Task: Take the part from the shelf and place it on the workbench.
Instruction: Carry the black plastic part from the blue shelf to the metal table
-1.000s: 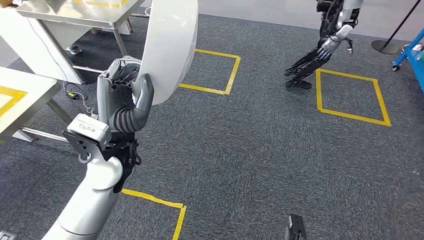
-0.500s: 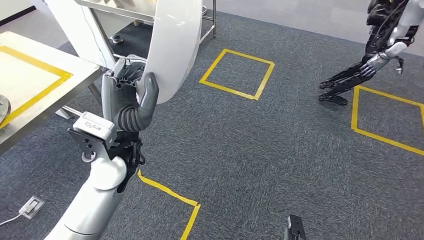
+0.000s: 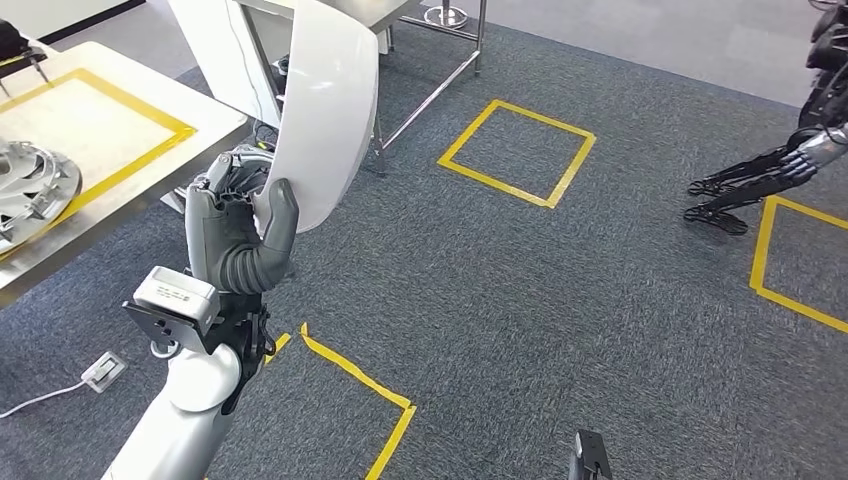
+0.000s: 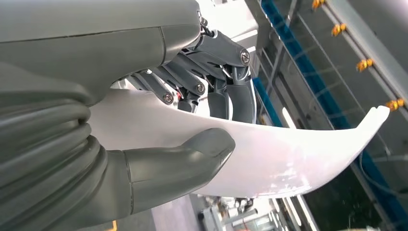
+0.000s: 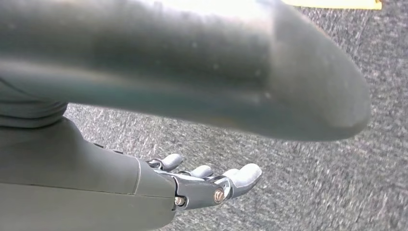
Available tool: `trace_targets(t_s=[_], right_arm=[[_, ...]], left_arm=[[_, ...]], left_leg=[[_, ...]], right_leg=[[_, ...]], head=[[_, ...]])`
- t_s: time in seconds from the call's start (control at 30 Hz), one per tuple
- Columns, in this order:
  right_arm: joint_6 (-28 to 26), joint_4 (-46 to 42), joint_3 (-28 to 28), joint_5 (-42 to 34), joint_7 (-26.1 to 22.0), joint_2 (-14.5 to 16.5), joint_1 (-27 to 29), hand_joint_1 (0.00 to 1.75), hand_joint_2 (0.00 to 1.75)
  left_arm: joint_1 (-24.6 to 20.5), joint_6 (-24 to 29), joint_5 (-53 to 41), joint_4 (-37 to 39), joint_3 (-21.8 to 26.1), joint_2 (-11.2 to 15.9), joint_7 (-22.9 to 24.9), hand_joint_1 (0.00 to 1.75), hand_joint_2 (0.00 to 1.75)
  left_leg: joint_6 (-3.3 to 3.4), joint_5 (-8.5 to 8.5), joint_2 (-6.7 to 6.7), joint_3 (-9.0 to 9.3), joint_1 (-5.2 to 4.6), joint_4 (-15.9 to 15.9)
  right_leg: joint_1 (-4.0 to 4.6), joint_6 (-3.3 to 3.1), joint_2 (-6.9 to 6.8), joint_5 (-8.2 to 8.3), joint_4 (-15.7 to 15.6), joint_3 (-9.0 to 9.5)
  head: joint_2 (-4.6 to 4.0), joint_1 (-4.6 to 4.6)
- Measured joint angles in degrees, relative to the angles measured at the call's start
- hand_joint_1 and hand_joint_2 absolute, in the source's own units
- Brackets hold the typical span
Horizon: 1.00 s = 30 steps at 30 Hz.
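My left hand (image 3: pixel 238 232) grips a large curved white panel part (image 3: pixel 325 110) by its lower edge and holds it upright in front of me. In the left wrist view the thumb (image 4: pixel 192 156) presses one face of the white part (image 4: pixel 288 154) and the fingers (image 4: pixel 226 77) wrap the other. The workbench (image 3: pixel 160 165) with a yellow taped rectangle stands at the left, beside and slightly behind my left hand. My right hand (image 5: pixel 202 185) hangs over the carpet, fingers apart, holding nothing.
A silvery wheel cover (image 3: pixel 30 180) lies on the workbench. A metal-legged table (image 3: pixel 420 60) stands behind the part. Yellow tape squares (image 3: pixel 518 150) mark the grey carpet. Another robot's dark legs show at the far right. A floor socket (image 3: pixel 102 370) with its cable lies at lower left.
The camera has turned left: the workbench and wheel cover have come further into view, and the other robot has slid to the right edge. My left hand keeps its grip on the part.
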Motion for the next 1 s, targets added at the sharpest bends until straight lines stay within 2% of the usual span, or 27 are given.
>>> trace_targets(t_s=[0.07, 0.1, 0.13, 0.2, 0.23, 0.27, 0.3, 0.33, 0.37, 0.43, 0.47, 0.5, 0.57, 0.6, 0.67, 0.7, 0.73, 0.77, 0.8, 0.83, 0.87, 0.93, 0.97, 1.0], right_arm=[[0.0, -0.01, 0.0, -0.16, -0.09, 0.01, -0.1, 0.0, 0.0], [0.0, -0.01, 0.0, -0.1, -0.13, 0.01, -0.16, 0.0, 0.0], [0.0, -0.02, 0.0, 0.03, -0.15, 0.0, -0.21, 0.0, 0.0], [0.0, -0.02, 0.0, 0.37, -0.14, -0.03, -0.19, 0.0, 0.0], [0.0, -0.02, 0.0, 0.56, -0.11, -0.06, -0.11, 0.0, 0.0], [0.0, -0.02, 0.0, 0.73, -0.1, -0.11, -0.02, 0.0, 0.0], [0.0, -0.02, 0.0, 0.89, -0.1, -0.17, 0.05, 0.0, 0.0], [0.0, -0.02, 0.0, 1.01, -0.11, -0.24, 0.08, 0.0, 0.0], [0.0, -0.02, 0.0, 1.1, -0.13, -0.28, 0.09, 0.0, 0.0], [0.02, -0.02, 0.01, 1.28, -0.16, -0.33, 0.06, 0.0, 0.0], [0.04, -0.02, 0.01, 1.37, -0.14, -0.33, 0.03, 0.0, 0.0], [0.05, -0.02, 0.02, 1.44, -0.12, -0.33, 0.0, 0.0, 0.0], [0.07, -0.02, 0.02, 1.52, -0.08, -0.33, -0.08, 0.0, 0.0], [0.07, -0.03, 0.03, 1.55, -0.08, -0.32, -0.14, 0.0, 0.0], [0.06, -0.05, 0.04, 1.57, -0.1, -0.29, -0.21, 0.0, 0.0], [0.06, -0.06, 0.04, 1.58, -0.1, -0.28, -0.17, 0.0, 0.0], [0.06, -0.07, 0.04, 1.6, -0.09, -0.27, -0.1, 0.0, 0.0], [0.07, -0.07, 0.04, 1.62, -0.08, -0.27, -0.04, 0.0, 0.0], [0.11, -0.07, 0.05, 1.66, -0.07, -0.27, -0.02, 0.0, 0.0], [0.17, -0.07, 0.06, 1.72, -0.08, -0.27, -0.04, 0.0, 0.0], [0.25, -0.07, 0.08, 1.8, -0.08, -0.27, -0.09, 0.0, 0.0], [0.43, -0.07, 0.1, 1.97, -0.11, -0.23, -0.19, 0.0, 0.0], [0.49, -0.07, 0.11, 2.03, -0.13, -0.21, -0.22, 0.0, 0.0], [0.54, -0.07, 0.11, 2.06, -0.14, -0.19, -0.24, 0.0, 0.0]], left_arm=[[-0.36, -0.25, -0.19, 0.1, -0.01, -0.21, 0.35, 1.75, 1.75], [-0.66, -0.39, -0.28, 0.17, -0.01, -0.39, 0.54, 1.75, 1.75], [-1.05, -0.46, -0.35, 0.26, -0.02, -0.7, 0.7, 1.75, 1.75], [-1.68, -0.52, -0.45, 0.49, -0.03, -1.34, 0.86, 1.75, 1.75], [-1.8, -0.52, -0.48, 0.64, -0.03, -1.56, 0.92, 1.75, 1.75], [-1.76, -0.52, -0.49, 0.8, -0.03, -1.65, 0.95, 1.75, 1.75], [-1.7, -0.52, -0.49, 0.96, -0.02, -1.67, 0.98, 1.75, 1.75], [-1.66, -0.5, -0.49, 1.11, -0.02, -1.66, 0.99, 1.75, 1.75], [-1.65, -0.47, -0.49, 1.21, -0.01, -1.66, 0.99, 1.75, 1.75], [-1.69, -0.34, -0.48, 1.35, -0.01, -1.67, 0.94, 1.75, 1.75], [-1.72, -0.28, -0.47, 1.42, 0.0, -1.68, 0.91, 1.75, 1.75], [-1.75, -0.24, -0.47, 1.5, 0.01, -1.67, 0.87, 1.75, 1.75], [-1.77, -0.21, -0.45, 1.65, 0.08, -1.56, 0.82, 1.75, 1.75], [-1.79, -0.19, -0.43, 1.69, 0.14, -1.45, 0.81, 1.75, 1.75], [-1.95, -0.16, -0.39, 1.79, 0.25, -1.25, 0.8, 1.75, 1.75], [-2.05, -0.15, -0.38, 1.86, 0.27, -1.2, 0.79, 1.75, 1.75], [-2.12, -0.15, -0.37, 1.99, 0.28, -1.17, 0.79, 1.75, 1.75], [-2.14, -0.15, -0.37, 2.17, 0.28, -1.12, 0.79, 1.75, 1.75], [-2.14, -0.15, -0.37, 2.37, 0.29, -1.05, 0.8, 1.75, 1.75], [-2.15, -0.15, -0.37, 2.55, 0.31, -0.99, 0.81, 1.75, 1.75], [-2.2, -0.15, -0.39, 2.65, 0.32, -0.94, 0.8, 1.75, 1.75], [-2.47, -0.14, -0.49, 2.7, 0.33, -0.93, 0.81, 1.75, 1.75], [-2.67, -0.13, -0.58, 2.69, 0.34, -0.97, 0.85, 1.75, 1.75], [-2.86, -0.13, -0.69, 2.72, 0.36, -1.01, 0.93, 1.75, 1.75]], left_leg=[[0.63, 0.27, -1.19, 0.08, 0.01, -0.35], [0.94, 0.48, -1.75, 0.21, 0.15, -0.63], [1.28, 0.73, -2.28, 0.36, 0.36, -0.92], [1.64, 0.99, -3.26, 0.51, 0.67, -1.2], [1.72, 1.03, -3.8, 0.46, 0.72, -1.15], [1.72, 1.03, -4.4, 0.4, 0.74, -1.07], [1.69, 1.01, -5.03, 0.33, 0.78, -0.94], [1.6, 0.96, -5.71, 0.25, 0.87, -0.73], [1.43, 0.86, -6.38, 0.19, 1.0, -0.45], [0.79, 0.55, -7.64, -0.14, 1.17, 0.26], [0.39, 0.48, -8.2, -0.38, 1.17, 0.49], [-0.01, 0.52, -8.66, -0.6, 1.13, 0.56], [-0.81, 0.8, -9.47, -0.89, 1.19, 0.24], [-1.12, 0.68, -9.13, -1.06, 1.2, 0.38], [-1.61, -1.22, -6.92, -2.54, 1.14, 3.31], [-1.77, -3.02, -5.42, -4.01, 1.1, 6.59], [-1.89, -4.9, -4.46, -5.84, 1.11, 10.52], [-1.96, -6.24, -4.0, -7.45, 1.13, 14.0], [-1.93, -6.64, -3.79, -8.36, 1.12, 16.01], [-1.8, -5.94, -3.65, -8.17, 1.1, 15.81], [-1.54, -4.32, -3.36, -6.79, 1.03, 13.26], [-0.57, -1.09, -1.14, -2.59, 0.45, 5.31], [-0.09, -0.23, -0.06, -1.02, 0.11, 2.27], [0.31, 0.01, 0.66, -0.25, -0.2, 0.66]], right_leg=[[0.0, 0.62, -0.94, -0.14, -0.05, 0.27], [-0.1, 0.95, -0.53, -0.46, 0.29, 0.31], [-0.21, 1.27, 0.54, -1.34, 1.54, -0.1], [-0.44, 1.8, 3.57, -4.42, 7.24, -2.63], [-0.49, 1.98, 4.43, -6.03, 11.0, -4.52], [-0.53, 2.13, 4.77, -6.88, 13.91, -6.09], [-0.58, 2.23, 4.87, -6.76, 15.2, -6.95], [-0.65, 2.32, 4.96, -5.47, 14.2, -6.7], [-0.79, 2.4, 5.22, -3.45, 11.2, -5.41], [-1.11, 2.51, 6.87, -0.34, 3.89, -2.03], [-1.21, 2.39, 7.45, 0.21, 1.72, -1.05], [-1.17, 2.15, 7.77, 0.19, 0.82, -0.69], [-1.04, 1.28, 6.91, 0.33, 0.64, -0.75], [-1.02, 0.82, 6.44, 0.47, 0.5, -0.71], [-1.07, -0.01, 5.46, 0.65, 0.19, -0.64], [-0.95, -0.27, 4.95, 0.64, 0.15, -0.63], [-0.84, -0.44, 4.39, 0.6, 0.15, -0.65], [-0.72, -0.52, 3.78, 0.56, 0.15, -0.65], [-0.63, -0.58, 3.16, 0.52, 0.16, -0.64], [-0.54, -0.61, 2.59, 0.49, 0.17, -0.61], [-0.45, -0.61, 2.03, 0.44, 0.17, -0.52], [-0.2, -0.44, 1.02, 0.27, 0.21, -0.28], [-0.09, -0.25, 0.57, 0.18, 0.23, -0.19], [-0.01, 0.0, 0.1, 0.1, 0.24, -0.12]], head=[[0.0, 0.02], [0.0, 0.04], [0.0, 0.11], [0.0, 0.44], [0.0, 0.59], [0.0, 0.68], [0.0, 0.7], [0.0, 0.7], [0.0, 0.7], [0.0, 0.74], [0.0, 0.75], [0.0, 0.76], [0.0, 0.78], [0.0, 0.76], [0.0, 0.42], [0.0, 0.23], [0.0, 0.07], [0.0, 0.05], [0.0, 0.04], [0.0, 0.04], [0.0, 0.04], [0.0, 0.06], [0.0, 0.07], [0.0, 0.08]])
